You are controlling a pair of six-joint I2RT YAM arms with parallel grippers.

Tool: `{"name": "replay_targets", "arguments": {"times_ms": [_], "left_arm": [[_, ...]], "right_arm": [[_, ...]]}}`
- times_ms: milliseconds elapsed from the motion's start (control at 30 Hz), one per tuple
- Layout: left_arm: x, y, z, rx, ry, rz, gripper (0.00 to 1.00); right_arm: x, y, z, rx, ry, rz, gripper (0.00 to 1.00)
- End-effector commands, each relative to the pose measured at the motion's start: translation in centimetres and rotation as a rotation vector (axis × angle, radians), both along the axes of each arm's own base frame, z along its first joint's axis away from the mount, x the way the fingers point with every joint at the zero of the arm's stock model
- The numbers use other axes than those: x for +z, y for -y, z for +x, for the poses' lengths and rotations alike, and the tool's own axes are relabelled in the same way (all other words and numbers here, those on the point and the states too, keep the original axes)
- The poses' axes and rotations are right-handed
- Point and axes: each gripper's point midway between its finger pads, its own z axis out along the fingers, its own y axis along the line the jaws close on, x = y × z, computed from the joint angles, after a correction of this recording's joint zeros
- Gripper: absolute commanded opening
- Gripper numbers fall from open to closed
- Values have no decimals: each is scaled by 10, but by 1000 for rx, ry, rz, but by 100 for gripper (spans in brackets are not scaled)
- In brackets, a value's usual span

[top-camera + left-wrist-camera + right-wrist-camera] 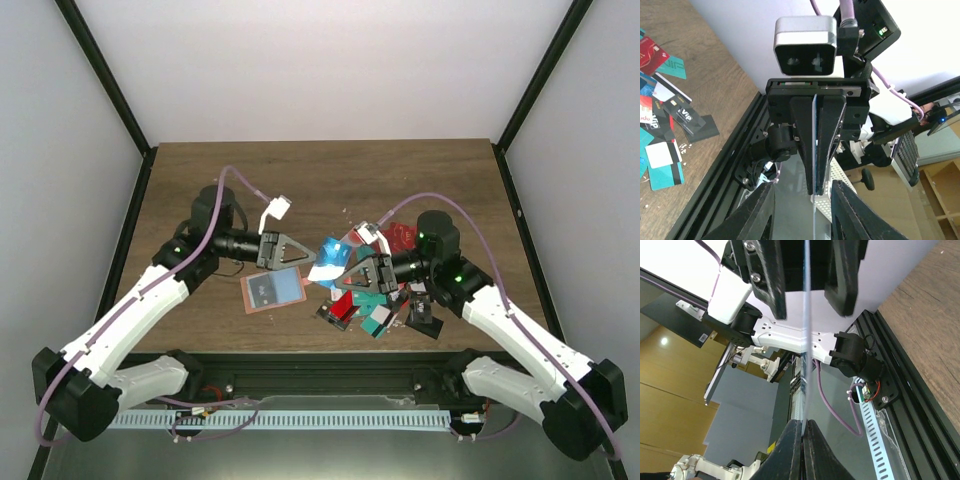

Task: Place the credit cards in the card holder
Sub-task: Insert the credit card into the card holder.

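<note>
My right gripper (pixel 345 268) is shut on one end of a blue credit card (pixel 330 257), held in the air on edge. In the right wrist view its fingers (pixel 792 450) pinch the thin card edge (pixel 805 340). My left gripper (pixel 305 253) is open, its jaws on either side of the card's other end, not touching it. The left wrist view shows the card edge (pixel 813 215) between my spread fingers (pixel 760 215). The salmon card holder (pixel 288 290) lies flat below the left gripper, with a dark rectangle on it. More credit cards (pixel 375 300) lie piled under the right gripper.
The loose cards, red, teal and black, also show in the left wrist view (pixel 665 115). A black card (pixel 425 325) lies near the table's front edge. A black rail (pixel 330 365) runs along that edge. Black frame posts (pixel 110 80) stand at the back corners.
</note>
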Motion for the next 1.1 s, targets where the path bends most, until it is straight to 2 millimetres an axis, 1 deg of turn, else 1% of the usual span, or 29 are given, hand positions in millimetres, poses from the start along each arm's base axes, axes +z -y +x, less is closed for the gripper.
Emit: {"name": "replay_targets", "arguments": {"times_ms": [0,67,167,233,300,333,400,433,467,533,600,667,767,900,933,967,1067], "left_arm": [[1,6,-5,-38,1,-13,33],[0,9,-6,-41,0,-10,30],[-1,12,-5,-40,-3,-5,22],[-1,14,-5,-42,0,-6,15],[0,16,-5,-43,4,-8,6],[0,16,-5,-42,6,-8,4],[-2,15,-3,-23,9,2,4],[-6,14,0,2,12,23,4],[-11,12,4,32,14,53,4],[-28,5,13,107,6,139,4],[-53,-9,23,196,-28,243,4],[-83,-29,31,282,-90,323,4],[-118,-60,36,396,-182,383,4],[-150,-85,37,468,-251,443,4],[-157,-90,37,483,-266,464,4],[-163,-95,39,497,-280,479,4],[-181,-108,43,544,-329,525,4]], "right_arm": [[27,0,-2,27,76,53,1],[26,-1,-2,31,73,51,1],[26,-1,-2,40,70,50,1],[26,-1,-2,43,72,48,1],[25,-1,-2,44,73,44,1],[26,-2,-1,43,78,43,1],[25,-2,2,29,78,36,1],[23,-3,5,11,75,26,6],[20,-4,9,-8,62,7,14],[9,-6,19,-64,43,-38,26],[-9,-8,34,-138,19,-101,30],[-27,-10,48,-192,-10,-152,30],[-49,-15,65,-238,-52,-193,29],[-62,-24,87,-286,-74,-227,29],[-67,-25,93,-300,-85,-244,28],[-76,-28,100,-313,-103,-272,28],[-92,-34,112,-321,-133,-317,26]]}}
